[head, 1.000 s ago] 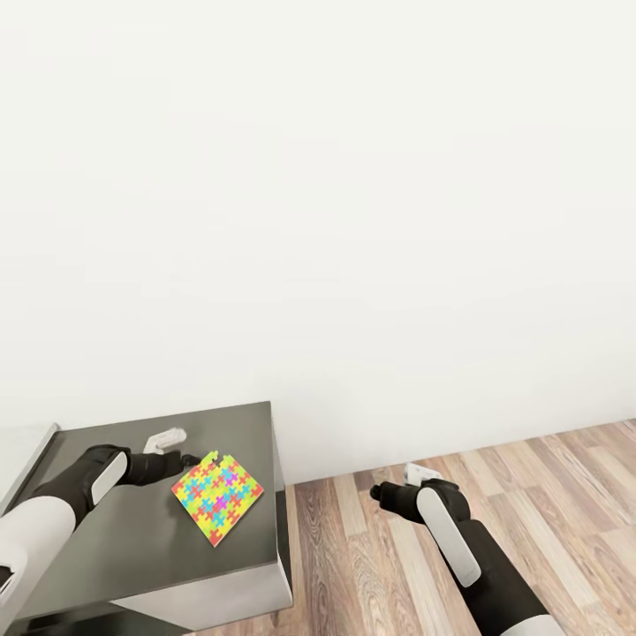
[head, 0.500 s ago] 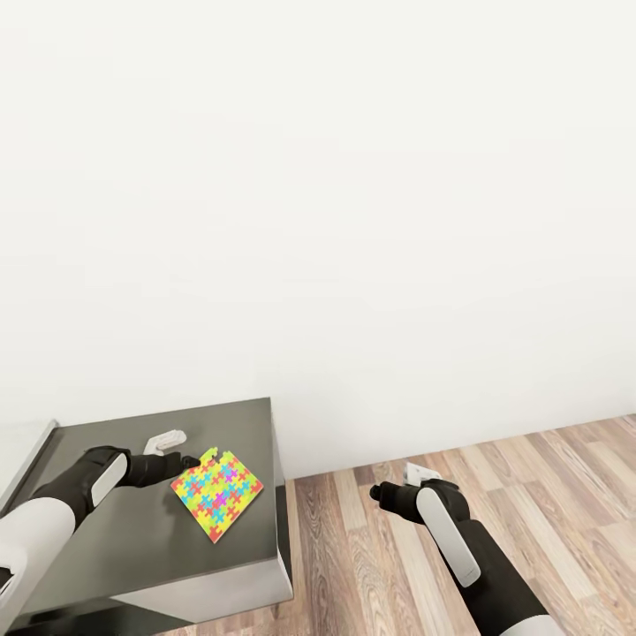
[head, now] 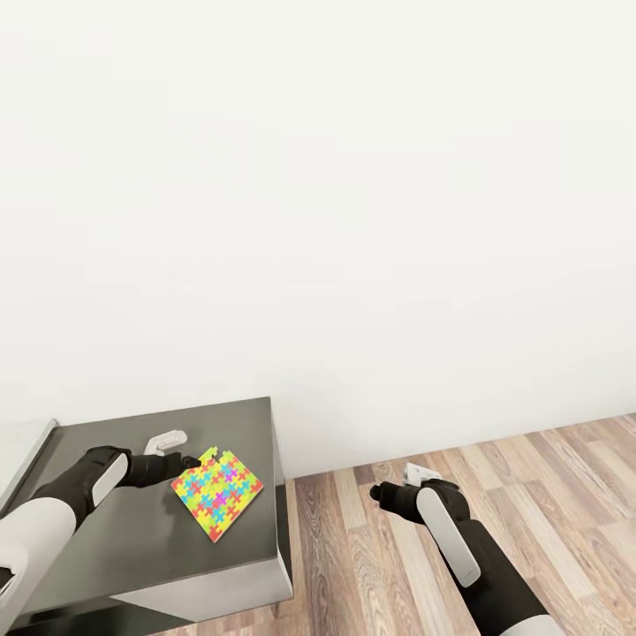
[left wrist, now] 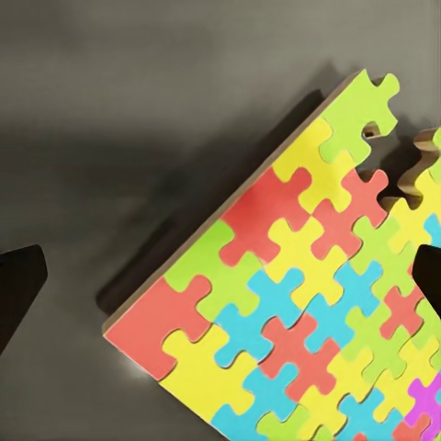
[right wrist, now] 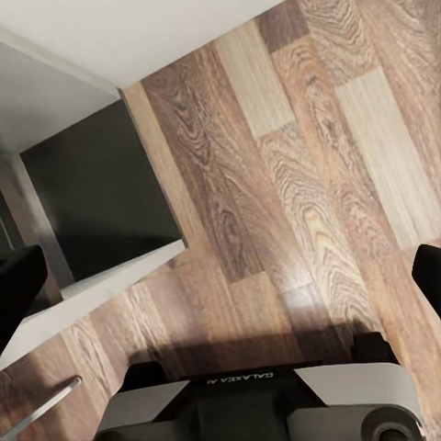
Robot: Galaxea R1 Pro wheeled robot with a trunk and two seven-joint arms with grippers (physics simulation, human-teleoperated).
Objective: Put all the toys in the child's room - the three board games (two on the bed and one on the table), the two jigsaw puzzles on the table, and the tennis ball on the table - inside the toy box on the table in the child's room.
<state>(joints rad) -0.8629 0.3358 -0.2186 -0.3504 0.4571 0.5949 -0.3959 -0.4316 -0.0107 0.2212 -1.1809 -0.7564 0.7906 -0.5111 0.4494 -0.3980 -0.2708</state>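
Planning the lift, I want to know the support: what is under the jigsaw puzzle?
The jigsaw puzzle lies on the dark-grey desk top; in the left wrist view one corner seems raised, casting a shadow. Whatever the board covers stays hidden.

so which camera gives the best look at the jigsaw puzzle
The left wrist view: the jigsaw puzzle appears close up, pieces and edge clear, on the dark table top. In the head view it is small, beside the left gripper.
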